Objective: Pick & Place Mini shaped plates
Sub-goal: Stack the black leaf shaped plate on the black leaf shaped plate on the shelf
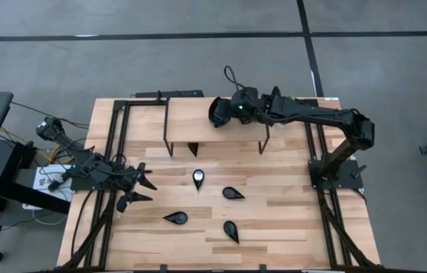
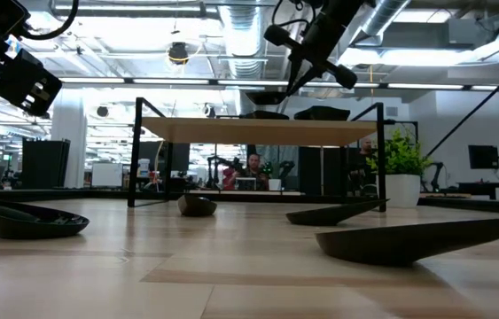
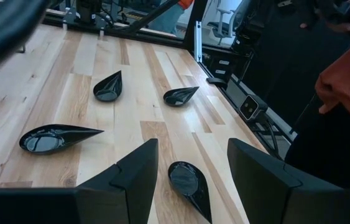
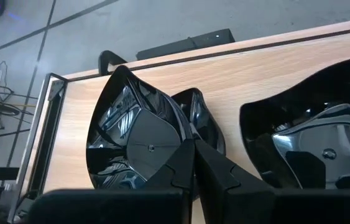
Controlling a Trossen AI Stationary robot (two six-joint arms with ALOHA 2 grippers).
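Grey floor surrounds a pale wooden desk (image 1: pixel 274 220) with a small raised shelf (image 1: pixel 213 121) along its far edge. From above, whatever lies on the shelf is mostly covered by the right arm; it shows in the low view and, closer, in the right wrist view, where a glossy black leaf plate (image 4: pixel 131 137) fills the frame, a second plate (image 4: pixel 202 121) peeks out behind it, and a third (image 4: pixel 311 137) is cut off by the frame edge. The right hand (image 4: pixel 193 168) sits over the shelf at about 12 o'clock on the desk, its fingers pinched together on the rim of the leaf plate. Under the shelf a dark dish (image 1: pixel 193 150) is half hidden in shadow and its shape is hard to make out.

Four teardrop plates lie loose on the open desk: one near the centre (image 1: pixel 199 179), one at 3 o'clock of it (image 1: pixel 233 192), one toward 7 o'clock (image 1: pixel 176 218), one toward 5 o'clock (image 1: pixel 231 231). The left hand (image 1: pixel 139 188) hovers at the desk's 9 o'clock edge, fingers half open, holding nothing. A person's sleeve (image 3: pixel 349 74) shows beyond the desk.
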